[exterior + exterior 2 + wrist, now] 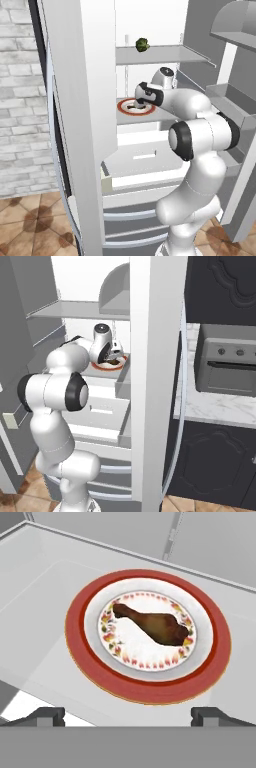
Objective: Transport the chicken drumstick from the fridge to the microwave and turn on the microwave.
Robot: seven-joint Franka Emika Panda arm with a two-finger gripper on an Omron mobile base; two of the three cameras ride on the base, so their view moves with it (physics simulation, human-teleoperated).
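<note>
No text, label, brand or number can be read anywhere. The plate [148, 684] ahead of the gripper [128, 716] bears a floral pattern.

Even, bright rendered light; soft shadows inside fridge [150, 160]; slightly soft, low-resolution edges; no glare

The chicken drumstick [152, 625] looks glossy, browned and slightly rough. Its red-rimmed plate [147, 684] appears smooth glazed ceramic. The fridge [45, 587] shelf looks smooth, see-through greyish glass or plastic.
</note>
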